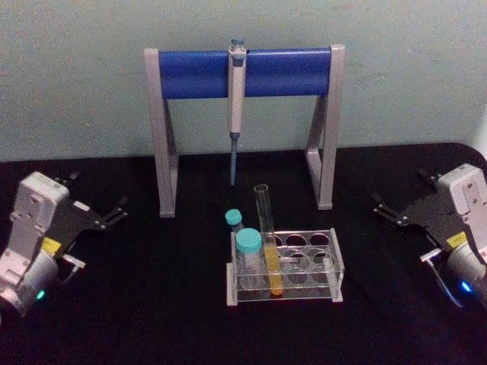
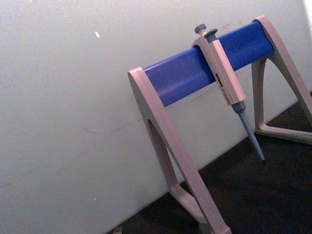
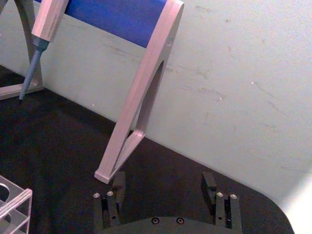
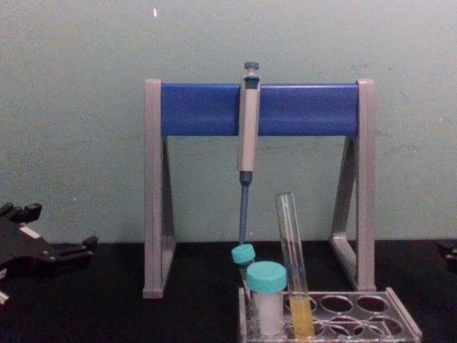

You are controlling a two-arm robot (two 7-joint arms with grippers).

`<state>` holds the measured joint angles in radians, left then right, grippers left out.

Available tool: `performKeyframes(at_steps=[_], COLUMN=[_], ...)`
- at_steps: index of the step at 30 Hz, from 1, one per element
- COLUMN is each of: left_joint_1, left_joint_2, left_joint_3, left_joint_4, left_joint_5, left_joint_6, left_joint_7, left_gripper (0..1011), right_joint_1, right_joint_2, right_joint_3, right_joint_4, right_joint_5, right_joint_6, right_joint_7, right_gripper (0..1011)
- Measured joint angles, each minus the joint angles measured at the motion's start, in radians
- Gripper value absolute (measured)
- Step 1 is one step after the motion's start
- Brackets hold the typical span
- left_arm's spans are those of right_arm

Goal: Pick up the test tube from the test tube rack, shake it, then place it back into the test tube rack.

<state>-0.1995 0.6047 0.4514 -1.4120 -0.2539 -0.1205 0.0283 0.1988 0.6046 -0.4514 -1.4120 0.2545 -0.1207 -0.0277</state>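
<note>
Workspace at rest, as I see it through my own cameras. On the black table top (image 1: 152, 327) the test tube rack (image 1: 312, 297) sits at centre front, ahead of the grey pipette stand (image 1: 198, 74). The stand's blue crossbar carries one pipette (image 1: 237, 91) hanging tip down.

The test tube (image 1: 268, 239) stands in the rack, in a hole just to the right of the large teal-capped vial (image 1: 248, 258); I cannot tell which row. The tube is tilted rather than upright: in the chest view its open mouth leans toward the left, and in the head view it leans back toward the stand. Yellow-orange liquid fills its lower part, down inside the rack. A smaller teal-capped vial (image 1: 233, 218) stands behind the large one, at the rack's left end.

My left gripper (image 1: 118, 212) sits low at the far left of the table, well apart from the rack, its fingers spread and holding nothing. Its wrist camera looks onto the stand and pipette against the pale wall (image 2: 73, 97).

My right gripper (image 1: 380, 207) mirrors it at the far right, likewise well apart from the rack. The right wrist view shows its two fingers (image 3: 118, 181) held wide apart above the dark table, with the foot of the stand's right leg just beyond them. Neither gripper touches tube or rack.
</note>
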Motion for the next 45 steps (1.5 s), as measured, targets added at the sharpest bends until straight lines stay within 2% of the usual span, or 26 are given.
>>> performKeyframes(at_steps=[45], left_joint_1=[0.0], left_joint_2=[0.0], left_joint_3=[0.0], left_joint_4=[0.0], left_joint_5=[0.0], left_joint_6=[0.0], left_joint_7=[0.0], left_gripper=[1001], right_joint_1=[0.001], right_joint_2=[0.0], right_joint_3=[0.0], right_joint_4=[0.0], right_joint_5=[-0.001], right_joint_6=[0.0], right_joint_7=[-0.001], right_gripper=[1000])
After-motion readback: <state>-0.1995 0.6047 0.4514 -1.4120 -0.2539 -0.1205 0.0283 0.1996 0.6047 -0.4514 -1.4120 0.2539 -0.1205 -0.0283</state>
